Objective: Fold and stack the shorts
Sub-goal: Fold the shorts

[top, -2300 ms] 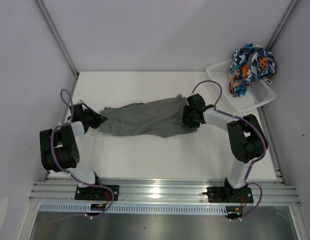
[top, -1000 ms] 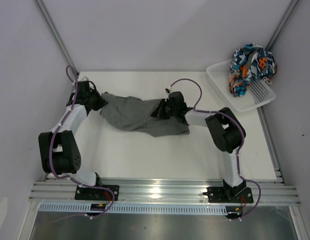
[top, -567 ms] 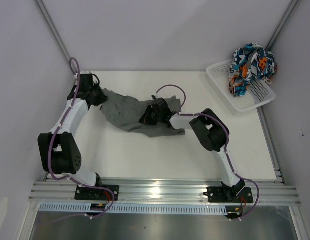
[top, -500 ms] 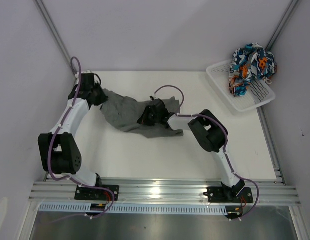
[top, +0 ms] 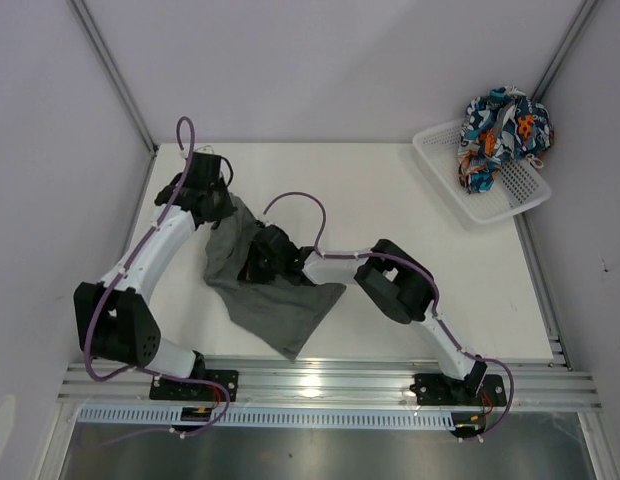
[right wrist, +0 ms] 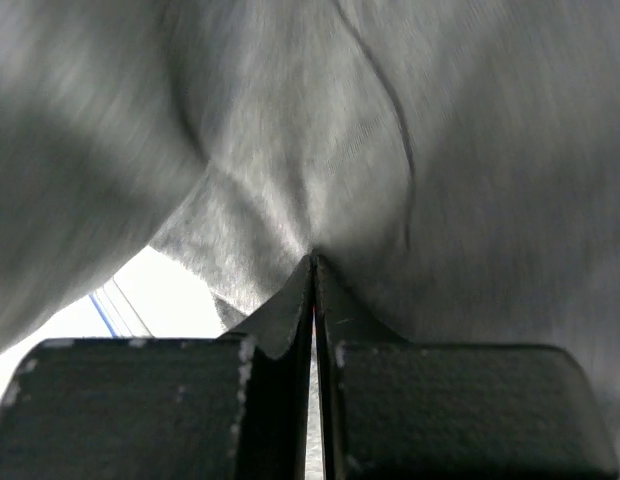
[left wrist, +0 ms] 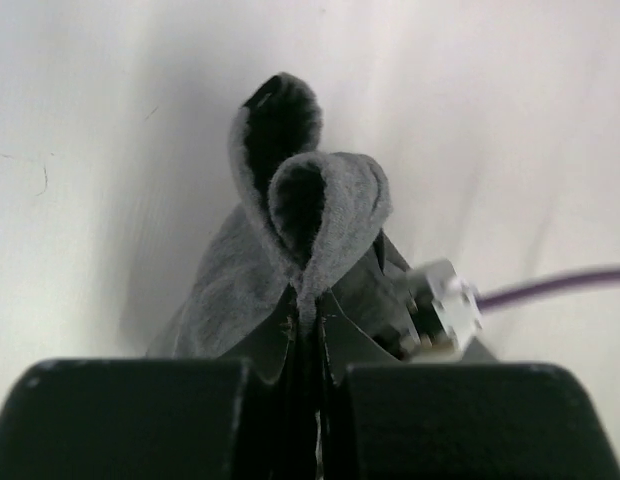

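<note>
Plain dark grey cloth shorts (top: 265, 295), apparently mid-fold on white table (top: 470, 300), fabric pinched tight in left gripper (top: 221, 207) and right gripper (top: 258, 262); busily patterned cloth shorts (top: 505, 128) heaped on white plastic mesh basket (top: 490, 208), unfolded; stacking outstanding.

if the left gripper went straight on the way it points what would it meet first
The grey shorts: the left gripper is shut on a fold that bulges right ahead of its tips. Past that the wrist view shows white table, though depth is unclear.
</note>
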Robot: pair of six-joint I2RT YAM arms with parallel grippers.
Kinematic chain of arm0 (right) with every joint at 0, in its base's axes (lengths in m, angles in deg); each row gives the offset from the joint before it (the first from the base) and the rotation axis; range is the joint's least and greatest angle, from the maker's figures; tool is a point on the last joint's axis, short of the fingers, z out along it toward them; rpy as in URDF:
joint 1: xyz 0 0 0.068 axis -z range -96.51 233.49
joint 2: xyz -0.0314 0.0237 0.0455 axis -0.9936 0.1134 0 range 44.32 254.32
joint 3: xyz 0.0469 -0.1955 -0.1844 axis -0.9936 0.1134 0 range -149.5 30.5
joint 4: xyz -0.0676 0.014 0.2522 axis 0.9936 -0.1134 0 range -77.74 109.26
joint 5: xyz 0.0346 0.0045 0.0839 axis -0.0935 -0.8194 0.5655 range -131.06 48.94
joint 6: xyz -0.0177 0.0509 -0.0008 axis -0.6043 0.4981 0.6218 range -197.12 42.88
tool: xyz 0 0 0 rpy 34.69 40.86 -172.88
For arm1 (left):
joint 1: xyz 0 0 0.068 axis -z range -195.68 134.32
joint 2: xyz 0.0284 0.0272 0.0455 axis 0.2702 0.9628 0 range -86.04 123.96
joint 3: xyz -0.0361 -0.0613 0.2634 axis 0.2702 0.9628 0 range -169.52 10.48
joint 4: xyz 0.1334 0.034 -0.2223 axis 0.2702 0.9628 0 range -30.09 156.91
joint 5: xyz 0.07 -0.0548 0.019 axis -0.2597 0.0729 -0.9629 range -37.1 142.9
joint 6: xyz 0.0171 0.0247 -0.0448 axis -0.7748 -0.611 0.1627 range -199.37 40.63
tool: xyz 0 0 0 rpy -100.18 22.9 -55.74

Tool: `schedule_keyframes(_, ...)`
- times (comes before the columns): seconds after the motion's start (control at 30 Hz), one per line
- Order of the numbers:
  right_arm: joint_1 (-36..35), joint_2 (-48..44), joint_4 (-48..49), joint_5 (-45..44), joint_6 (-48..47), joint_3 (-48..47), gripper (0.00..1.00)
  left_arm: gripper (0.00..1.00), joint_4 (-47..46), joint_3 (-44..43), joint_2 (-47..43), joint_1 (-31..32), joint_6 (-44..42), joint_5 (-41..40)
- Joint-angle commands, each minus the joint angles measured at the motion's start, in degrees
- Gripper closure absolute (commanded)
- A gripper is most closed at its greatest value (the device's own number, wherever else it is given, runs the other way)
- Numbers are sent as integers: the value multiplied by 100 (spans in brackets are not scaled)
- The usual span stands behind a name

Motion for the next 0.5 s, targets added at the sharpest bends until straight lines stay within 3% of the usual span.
schedule_keyframes(0.0,247,202,-381,83,42,-434,100,98,-63,-5,-669,331,-66,-289)
schedule_keyframes(0.23,572,369,-48,865,428,-295,100,97,-238,504,-1556,929,-171,-790)
schedule_keyframes(0.47,985,677,-161,2130,104,-644,100,96,-458,1014,-1884,1255,-75,-1229)
